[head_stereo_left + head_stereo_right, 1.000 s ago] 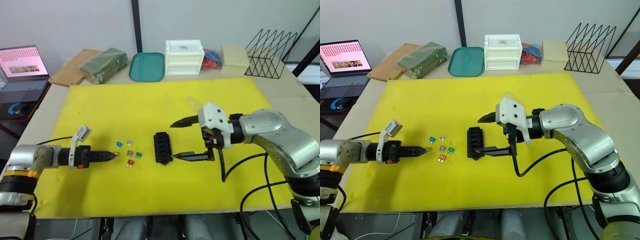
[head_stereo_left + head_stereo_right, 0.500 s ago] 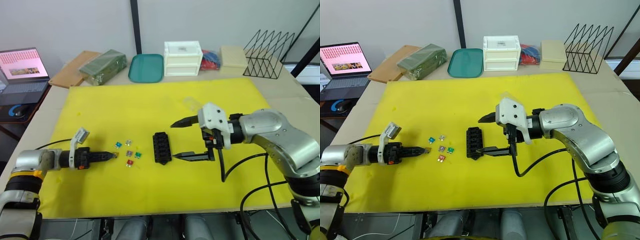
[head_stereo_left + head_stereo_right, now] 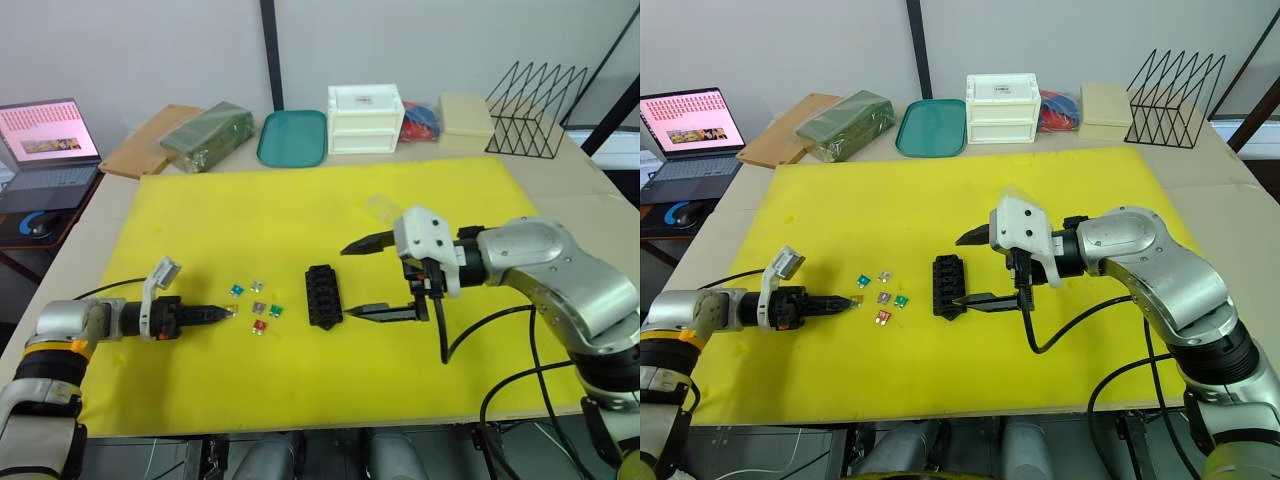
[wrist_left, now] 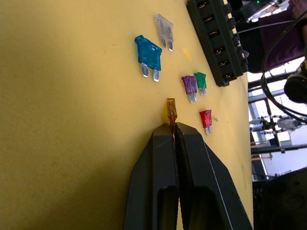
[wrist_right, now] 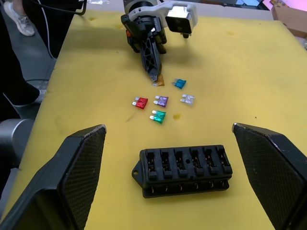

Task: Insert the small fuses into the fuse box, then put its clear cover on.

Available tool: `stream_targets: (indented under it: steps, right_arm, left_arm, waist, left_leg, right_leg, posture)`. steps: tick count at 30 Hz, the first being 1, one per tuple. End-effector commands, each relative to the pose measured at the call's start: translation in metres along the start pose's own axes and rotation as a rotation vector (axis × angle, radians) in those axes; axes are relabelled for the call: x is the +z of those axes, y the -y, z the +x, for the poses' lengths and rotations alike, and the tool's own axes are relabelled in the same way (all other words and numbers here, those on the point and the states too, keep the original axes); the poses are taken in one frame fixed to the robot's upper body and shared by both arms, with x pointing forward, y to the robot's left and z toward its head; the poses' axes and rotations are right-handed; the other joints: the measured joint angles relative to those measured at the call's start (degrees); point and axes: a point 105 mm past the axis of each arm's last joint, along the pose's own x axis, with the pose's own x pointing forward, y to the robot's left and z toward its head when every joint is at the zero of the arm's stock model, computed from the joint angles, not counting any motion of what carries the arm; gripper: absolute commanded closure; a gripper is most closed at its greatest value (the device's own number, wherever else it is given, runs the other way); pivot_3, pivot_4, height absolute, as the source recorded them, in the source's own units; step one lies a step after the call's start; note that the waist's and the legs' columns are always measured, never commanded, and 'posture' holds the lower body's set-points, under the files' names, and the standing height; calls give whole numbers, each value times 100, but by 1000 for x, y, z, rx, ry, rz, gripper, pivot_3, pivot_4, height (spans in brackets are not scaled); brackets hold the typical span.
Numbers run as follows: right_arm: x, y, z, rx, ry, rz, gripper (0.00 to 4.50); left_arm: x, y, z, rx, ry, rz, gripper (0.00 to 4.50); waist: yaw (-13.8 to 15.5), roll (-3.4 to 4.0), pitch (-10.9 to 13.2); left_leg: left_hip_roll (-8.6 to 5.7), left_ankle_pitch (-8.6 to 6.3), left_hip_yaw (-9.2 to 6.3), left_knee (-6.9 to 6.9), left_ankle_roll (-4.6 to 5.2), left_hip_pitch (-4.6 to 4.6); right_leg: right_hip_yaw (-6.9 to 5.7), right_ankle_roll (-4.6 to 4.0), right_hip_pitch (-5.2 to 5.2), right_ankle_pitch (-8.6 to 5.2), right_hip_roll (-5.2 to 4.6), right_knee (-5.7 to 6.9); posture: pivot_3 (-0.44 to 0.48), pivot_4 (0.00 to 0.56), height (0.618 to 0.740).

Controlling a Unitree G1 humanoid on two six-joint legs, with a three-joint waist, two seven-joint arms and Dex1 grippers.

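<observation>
The black fuse box [image 3: 323,296] lies mid-mat with its slots facing up. Left of it, several small fuses are scattered: blue [image 4: 148,54], whitish [image 4: 164,28], purple [image 4: 189,85], green [image 4: 200,79] and red [image 4: 206,117]. My left gripper [image 4: 173,127] lies low on the mat, shut on the blades of a tan fuse [image 4: 171,109] that sticks out from its tips. My right gripper [image 3: 346,281] stands wide open just right of the fuse box, its lower fingertip near the box's near corner. The clear cover [image 3: 383,207] rests on the mat behind the right gripper.
Along the back edge stand a teal tray [image 3: 293,135], a white drawer box [image 3: 366,117], a cream box [image 3: 468,112] and a black wire rack [image 3: 535,107]. A green packet [image 3: 207,133] and a laptop [image 3: 40,140] sit at the back left.
My left gripper's fingers have closed onto the tan fuse. The right arm and the fuse box have not moved.
</observation>
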Motion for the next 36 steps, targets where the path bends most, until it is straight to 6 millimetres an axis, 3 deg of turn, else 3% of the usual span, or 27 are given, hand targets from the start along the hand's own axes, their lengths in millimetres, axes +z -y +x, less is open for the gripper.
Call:
stream_targets:
  steps: [1,6,11,14,18,20,25,30,36]
  right_arm:
    - [10,0,-1,-3,20,-55,0]
    - [13,0,-4,-4,31,-27,0]
    - [12,0,-6,-16,16,50,0]
    - [16,0,-7,-15,26,92,0]
    - [27,2,-9,33,31,273,0]
    - [34,3,-9,69,60,368,0]
    - [44,2,-6,119,82,466,0]
    - [47,6,1,113,73,497,1278]
    - [48,9,3,92,66,506,1278]
  left_arm:
    - [-12,-10,-4,82,-36,-23,4469]
    - [12,15,-2,17,56,188,4469]
    - [34,65,10,-90,98,421,4469]
    - [41,86,17,-123,114,523,4469]
    - [49,133,42,-227,128,763,4469]
    - [49,147,52,-263,137,830,4469]
    - [50,163,69,-310,158,888,4469]
    - [51,169,76,-330,155,921,4500]
    - [52,171,76,-330,152,928,4500]
  waist:
    - [0,0,0]
    - [-1,-2,1]
    - [31,-11,7]
    - [8,-12,7]
    - [2,-13,8]
    - [5,-15,8]
    - [13,-16,8]
    - [13,-15,8]
    - [9,-16,8]
  left_leg:
    - [0,0,0,0,0,0]
    - [1,0,0,0,0,0]
    - [1,0,0,3,0,-8]
    - [1,0,0,3,0,-9]
    - [2,0,1,-1,0,-9]
    - [2,0,1,0,0,-9]
    - [2,0,3,0,0,-8]
    - [2,0,3,0,0,-8]
    - [2,0,4,0,0,-8]
  right_leg:
    - [0,0,0,0,0,0]
    - [1,0,0,0,0,0]
    - [1,0,0,0,-3,-4]
    - [1,0,-1,0,-3,-7]
    - [2,0,-3,0,-3,-8]
    - [1,-1,-2,1,-2,-9]
    - [1,-1,2,1,-4,-12]
    - [1,-1,-1,1,-2,-11]
    - [1,-1,0,1,-3,-11]
  posture:
    - [0,150,740]
    - [0,150,740]
    - [0,150,740]
    - [0,150,740]
    - [0,150,740]
    - [0,150,740]
    - [0,150,740]
    - [0,150,740]
    - [0,150,740]
